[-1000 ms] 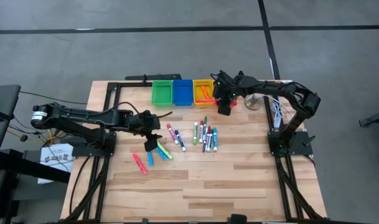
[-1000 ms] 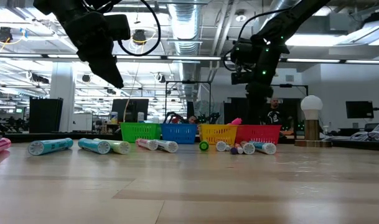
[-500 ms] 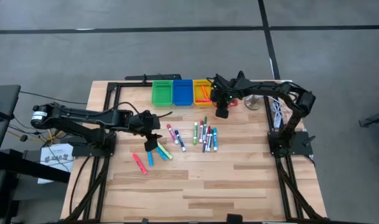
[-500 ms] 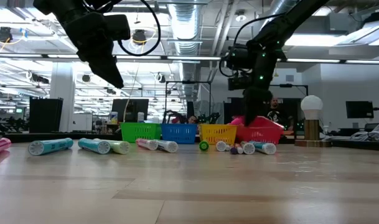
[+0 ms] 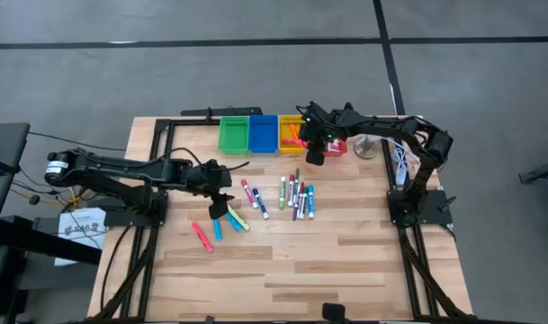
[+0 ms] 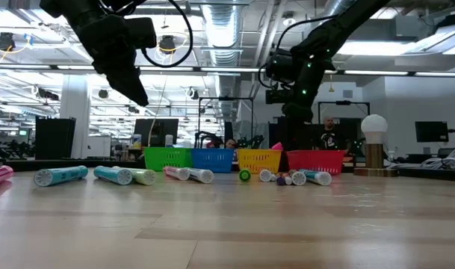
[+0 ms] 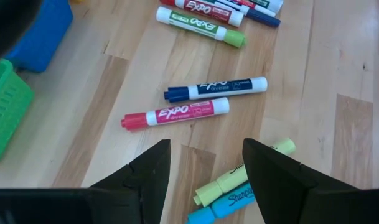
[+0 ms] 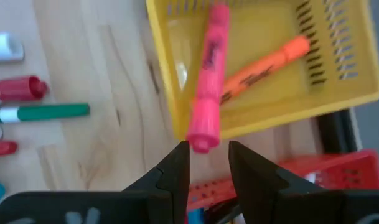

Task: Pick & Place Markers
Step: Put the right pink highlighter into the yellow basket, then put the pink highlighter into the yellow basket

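Several markers [image 5: 296,193] lie flat mid-table, and more markers [image 5: 224,220] lie to their left. My left gripper [image 7: 205,162] hovers open above a red marker [image 7: 175,114], a blue marker [image 7: 215,88] and two highlighters. It touches none of them. At the far edge my right gripper [image 8: 206,155] is part open and empty by a pink marker [image 8: 209,74] that lies in the yellow bin [image 8: 338,93], its end over the rim. An orange marker [image 8: 264,65] lies inside that bin. In the low view the pink marker's tip [image 6: 276,146] shows just above the bins. My right gripper has the pink marker's near end [image 8: 201,138] just beyond its two fingers. The fingers slant steeply down. The marker lies beyond the fingertips in line with them, and its far end [image 8: 218,15] is in the yellow bin.
Green [image 5: 234,133], blue [image 5: 264,132], yellow [image 5: 291,132] and red [image 5: 335,146] bins stand in a row at the far edge. A round metal object [image 5: 368,144] and cables sit at the far right. Black frame rails run along both table sides. The near half is bare wood.
My right gripper has gone toward the table's left, from over the red bin to the yellow bin. The red bin stood tipped half a second ago and is level again. My left arm has kept still.
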Motion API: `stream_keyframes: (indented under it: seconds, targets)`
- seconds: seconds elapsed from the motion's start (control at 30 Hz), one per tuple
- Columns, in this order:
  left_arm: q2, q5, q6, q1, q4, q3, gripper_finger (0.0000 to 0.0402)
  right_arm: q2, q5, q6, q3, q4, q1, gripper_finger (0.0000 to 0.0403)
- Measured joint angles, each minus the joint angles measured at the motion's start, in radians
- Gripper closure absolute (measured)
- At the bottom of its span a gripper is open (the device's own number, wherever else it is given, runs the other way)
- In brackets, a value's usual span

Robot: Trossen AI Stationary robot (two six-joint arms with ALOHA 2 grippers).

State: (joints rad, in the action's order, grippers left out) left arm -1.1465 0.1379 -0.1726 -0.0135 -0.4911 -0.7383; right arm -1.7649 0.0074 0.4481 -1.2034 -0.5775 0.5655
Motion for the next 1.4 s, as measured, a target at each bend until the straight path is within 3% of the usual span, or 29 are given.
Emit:
stream_keyframes:
  seconds: [0.3,0.57,0.7,0.8,0.9,1.1,1.27,1.33,1.4]
  targets:
    - [0.000,0.000,0.000,0.000,0.003,0.000,0.0202,0.001,0.006,-0.025,-0.051,0.094,0.000,0.0301]
    - [0.000,0.000,0.000,0.000,0.002,0.000,0.0202,0.002,0.022,-0.117,-0.093,-0.050,-0.009,0.0301]
    - [0.000,0.000,0.002,0.001,0.002,0.000,0.0202,0.047,-0.063,-0.228,-0.091,-0.073,-0.022,0.0301]
    - [0.000,0.000,0.003,0.013,0.002,0.000,0.0202,0.122,-0.150,-0.292,-0.083,-0.053,-0.041,0.0301]
    - [0.004,0.002,0.004,0.025,0.002,0.000,0.0202,0.219,-0.156,-0.328,-0.073,-0.039,-0.069,0.0301]
    - [0.029,0.003,0.015,0.058,-0.027,0.000,0.0202,0.477,-0.043,-0.432,0.065,0.073,-0.129,0.0301]
    - [0.080,0.004,0.032,0.075,-0.227,0.000,0.0202,0.689,0.102,-0.554,0.268,0.133,-0.203,0.0301]
    - [0.103,0.004,0.042,0.066,-0.320,0.000,0.0202,0.754,0.124,-0.604,0.350,0.162,-0.238,0.0301]
    - [0.128,-0.011,0.050,0.042,-0.313,0.001,0.0202,0.805,0.123,-0.656,0.421,0.196,-0.267,0.0301]
